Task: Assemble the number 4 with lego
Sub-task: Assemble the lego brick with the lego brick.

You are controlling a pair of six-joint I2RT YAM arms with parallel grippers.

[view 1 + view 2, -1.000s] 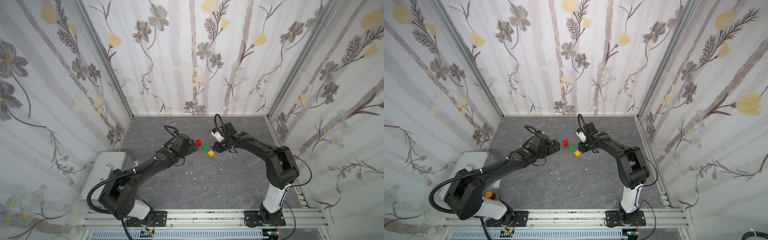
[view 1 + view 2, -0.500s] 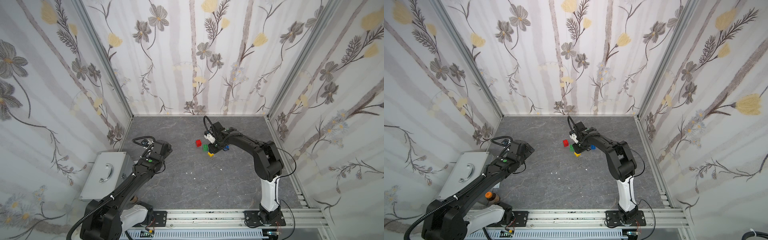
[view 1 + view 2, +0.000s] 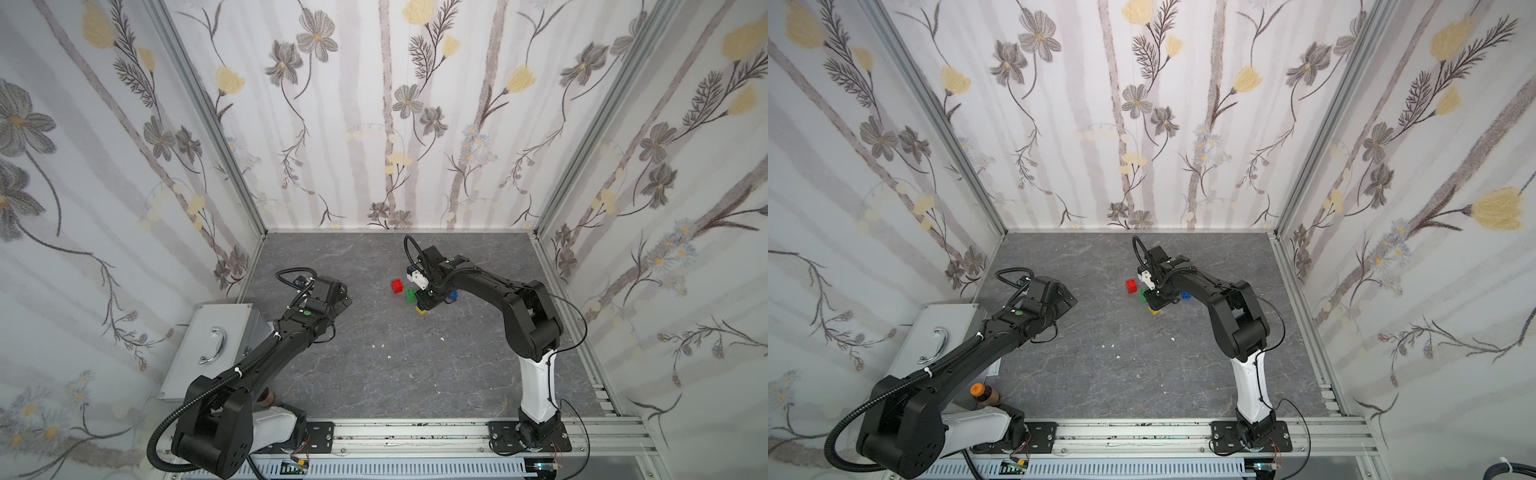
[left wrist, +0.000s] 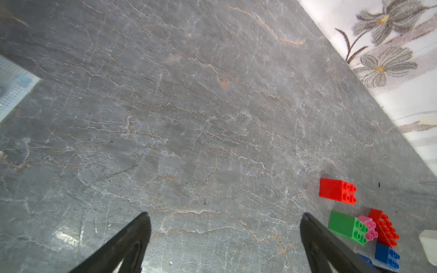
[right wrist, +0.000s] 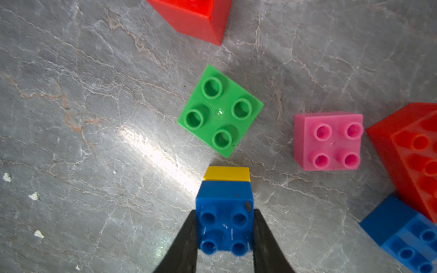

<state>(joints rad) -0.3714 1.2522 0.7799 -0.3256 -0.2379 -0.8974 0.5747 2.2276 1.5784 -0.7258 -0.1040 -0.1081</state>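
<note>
A: Gripping what with the right hand [image 5: 224,222]?
B: Clenched on a blue brick [image 5: 224,203] seated on the yellow brick [image 5: 226,173]. Probably pinched sideways to leave the studs free for the next layer.
A: And with the left hand [image 4: 224,216]?
B: Nothing. Spread wide over bare worktop [image 4: 189,94], well apart, likely to give room.
A: And the remainder?
B: Lying loose near the stack: green brick [image 5: 220,111], pink brick [image 5: 328,141], long red brick [image 5: 411,151] beside a second blue brick [image 5: 406,241], short red brick [image 5: 196,16]. Seemingly only two of seven joined.
A: Surface? Room?
B: Glossy grey veined stone, dotted with white crumbs [image 5: 35,196]. Boxed in by flowered walls [image 3: 386,124], with a metal case [image 3: 216,345] by the left arm.
</note>
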